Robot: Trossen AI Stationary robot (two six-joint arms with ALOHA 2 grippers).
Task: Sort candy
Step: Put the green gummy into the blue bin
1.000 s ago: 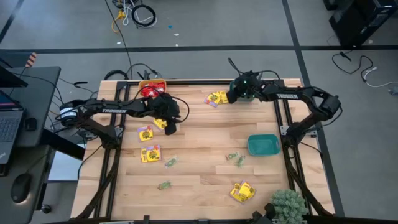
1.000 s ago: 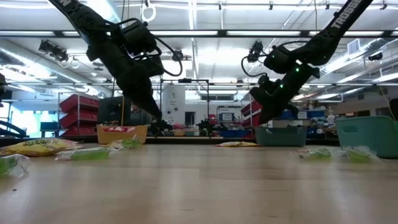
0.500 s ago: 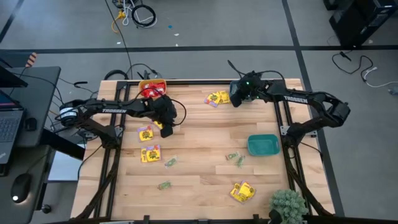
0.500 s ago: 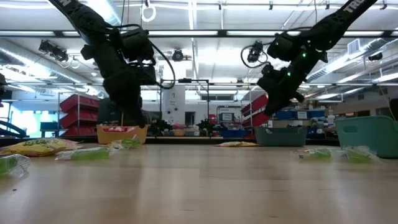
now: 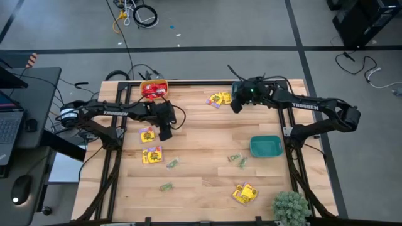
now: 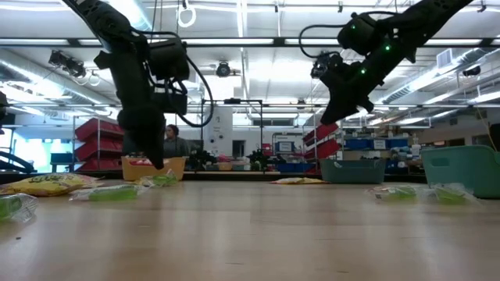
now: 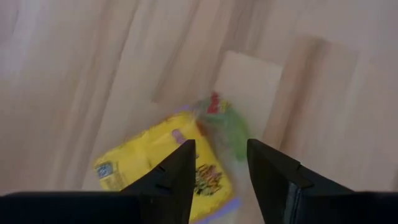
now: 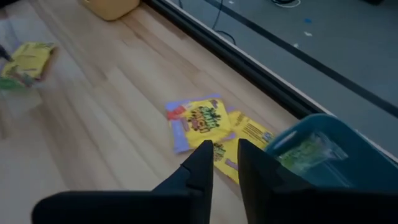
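Note:
My left gripper [image 5: 164,133] [image 7: 217,155] points steeply down with its fingers open. It stands just over a yellow candy packet [image 7: 155,171] that lies flat on the wood with a pale green packet [image 7: 231,134] at its end. My right gripper [image 5: 237,104] [image 8: 224,155] hangs well above the table's far side. A narrow gap shows between its fingers and nothing is in it. Below it lie two yellow packets [image 8: 202,119] and a blue bowl [image 8: 323,134] holding a pale green packet [image 8: 308,151]. An orange bowl [image 5: 154,90] holds red candy.
A teal bowl [image 5: 266,146] stands at the right. Loose packets lie on the wood: yellow [image 5: 147,135] [image 5: 152,155] [image 5: 245,193], green [image 5: 172,162] [image 5: 166,186] [image 5: 237,160]. A potted plant [image 5: 290,207] sits at the near right corner. A person [image 6: 173,144] stands in the room beyond the table.
My left gripper has swung toward the table's left edge and tipped from a slant to pointing steeply down over the yellow packet. My right gripper has risen clear of the table's far side.

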